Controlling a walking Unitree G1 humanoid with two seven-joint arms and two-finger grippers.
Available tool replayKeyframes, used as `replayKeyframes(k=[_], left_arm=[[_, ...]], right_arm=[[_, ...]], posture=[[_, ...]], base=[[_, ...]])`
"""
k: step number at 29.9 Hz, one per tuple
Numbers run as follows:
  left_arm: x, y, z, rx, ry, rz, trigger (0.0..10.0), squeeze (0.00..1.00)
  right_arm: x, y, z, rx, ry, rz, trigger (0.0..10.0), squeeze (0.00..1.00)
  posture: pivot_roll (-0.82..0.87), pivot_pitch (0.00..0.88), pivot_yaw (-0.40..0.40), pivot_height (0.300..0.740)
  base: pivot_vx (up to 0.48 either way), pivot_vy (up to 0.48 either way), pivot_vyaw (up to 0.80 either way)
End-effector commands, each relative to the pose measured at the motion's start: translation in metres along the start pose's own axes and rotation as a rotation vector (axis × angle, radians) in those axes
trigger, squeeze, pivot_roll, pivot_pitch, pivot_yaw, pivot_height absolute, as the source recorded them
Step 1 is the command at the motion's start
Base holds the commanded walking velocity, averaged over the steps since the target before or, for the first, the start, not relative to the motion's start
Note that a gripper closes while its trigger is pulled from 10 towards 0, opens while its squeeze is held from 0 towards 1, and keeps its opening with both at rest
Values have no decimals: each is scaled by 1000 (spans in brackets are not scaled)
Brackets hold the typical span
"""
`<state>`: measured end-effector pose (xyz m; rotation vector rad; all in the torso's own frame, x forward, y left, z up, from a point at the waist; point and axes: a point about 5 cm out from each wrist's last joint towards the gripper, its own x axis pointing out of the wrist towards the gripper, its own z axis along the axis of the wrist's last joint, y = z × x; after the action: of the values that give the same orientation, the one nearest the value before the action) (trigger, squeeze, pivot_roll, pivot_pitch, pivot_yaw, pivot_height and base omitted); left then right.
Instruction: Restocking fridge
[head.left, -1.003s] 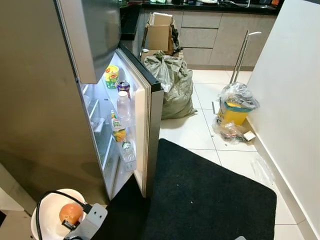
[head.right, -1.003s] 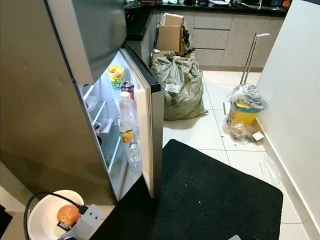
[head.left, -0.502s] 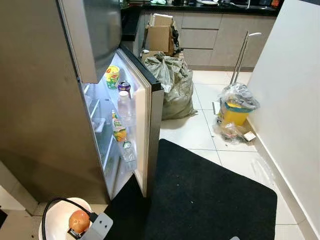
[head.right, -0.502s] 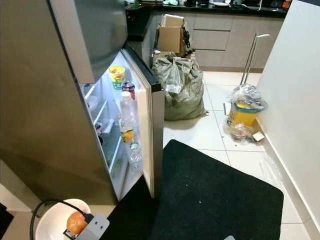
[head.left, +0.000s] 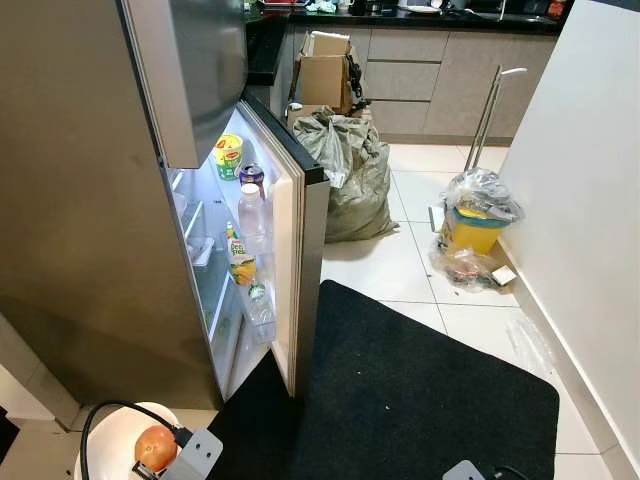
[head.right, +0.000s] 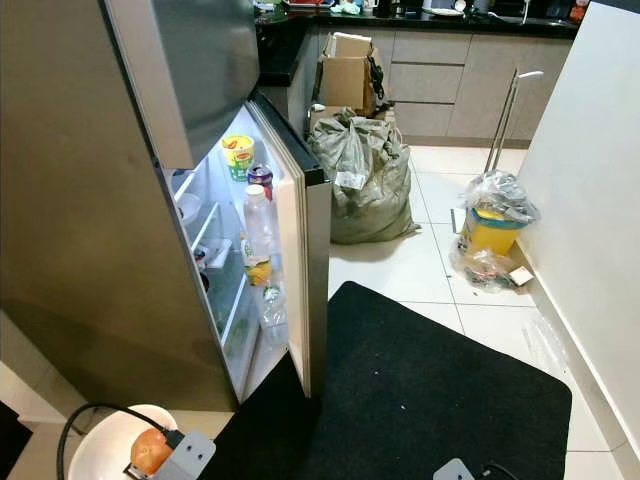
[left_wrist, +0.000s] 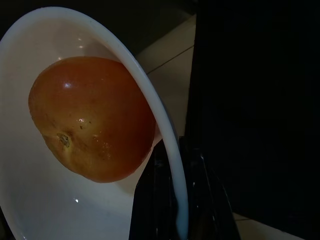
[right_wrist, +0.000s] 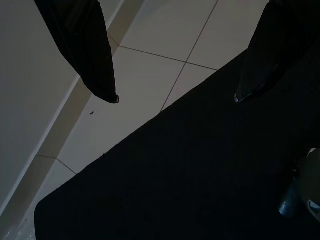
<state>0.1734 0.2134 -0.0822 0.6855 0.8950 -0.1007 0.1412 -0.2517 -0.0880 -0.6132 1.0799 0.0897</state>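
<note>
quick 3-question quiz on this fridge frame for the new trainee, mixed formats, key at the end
1. True or false: the left gripper is shut on the rim of the white bowl.
2. Multiple choice: what lies in the bowl? A) a tomato B) a soda can C) a water bottle
3. Fill in: the open fridge door stands at the edge of the black ____.

Key
1. True. The left wrist view shows one finger on each side of the rim.
2. A. The tomato lies in it; a can and a bottle stand in the door shelves.
3. mat. The right gripper hangs open over it.
</note>
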Motion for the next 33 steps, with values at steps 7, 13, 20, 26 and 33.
replayKeyframes(k=[7, 13, 20, 26, 33], left_arm=[[-2, -7, -2, -9, 13, -22, 10000, 0], [-2, -7, -3, -3, 14, -26, 10000, 0], [-1, -3, -3, 4, 13, -24, 10000, 0], [-1, -3, -2, 8, 8, -25, 10000, 0], [-1, -4, -1, -15, 5, -19, 10000, 0]], right_arm=[[0, 5, 1, 1, -3, 23, 10000, 0], [0, 9, 1, 7, 1, 34, 10000, 0], [-1, 14, -1, 14, 6, 45, 10000, 0], [-1, 14, -1, 17, 5, 44, 10000, 0], [-1, 14, 0, 17, 5, 45, 10000, 0]], posture=[[-78, 0, -2, 740], [-73, 0, 11, 740], [-72, 0, 15, 740], [-72, 0, 19, 740], [-71, 0, 19, 740]], base=[[281, 0, 0], [313, 0, 0], [344, 0, 0], [344, 0, 0], [268, 0, 0]])
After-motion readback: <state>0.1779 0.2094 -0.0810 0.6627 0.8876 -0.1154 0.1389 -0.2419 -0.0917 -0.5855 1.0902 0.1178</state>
